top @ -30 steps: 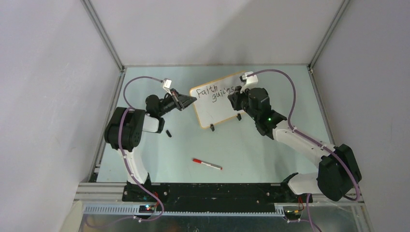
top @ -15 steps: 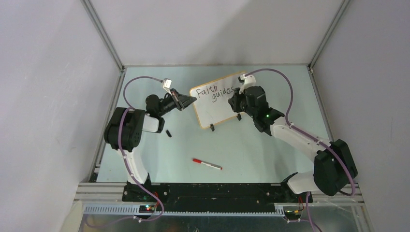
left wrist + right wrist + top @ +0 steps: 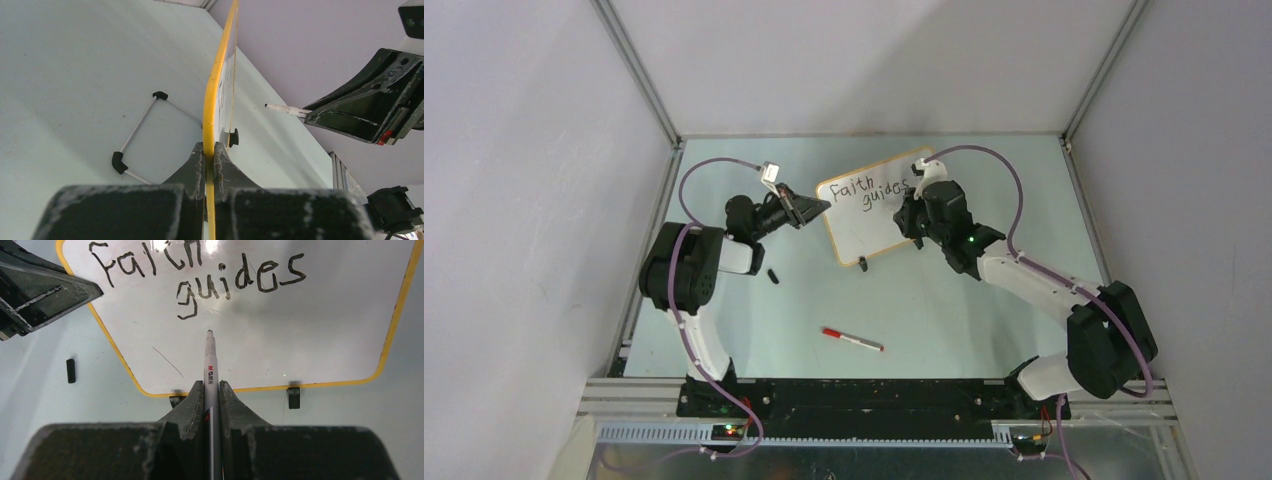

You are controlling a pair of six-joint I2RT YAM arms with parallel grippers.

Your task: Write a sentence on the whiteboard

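Right fingers (image 3: 196, 395) pressed together on a white marker (image 3: 210, 372), pinching its barrel. Its dark tip sticks out ahead of them, pointed at the whiteboard (image 3: 320, 330). Tip sits just under the "guides" line, over blank white. In the left wrist view the tip looks a bit off the board face; contact can't be confirmed.

Left fingers (image 3: 195, 167) clamped on the board's edge, thin yellow-orange frame squeezed between them. That edge is the one far from the right fingers.

The sentence (image 3: 220, 285) is black hand lettering in thin strokes. "faith" is on top, "guides" lower and shifted toward the right fingers' side. Only two staggered lines are readable. The rest of the board below them is bare, glossy, with a few faint scuffs and glare at the top.

Board has rounded corners and two small black clip feet (image 3: 294, 396) on the bottom edge. A wire stand (image 3: 140, 132) is behind it. It stands propped on the pale green desk (image 3: 944, 300), between the two sets of fingers.

Small black cap (image 3: 773, 276) lies on the desk near the left fingers. A red-and-white pen (image 3: 852, 340) lies well apart, back toward the arm bases.
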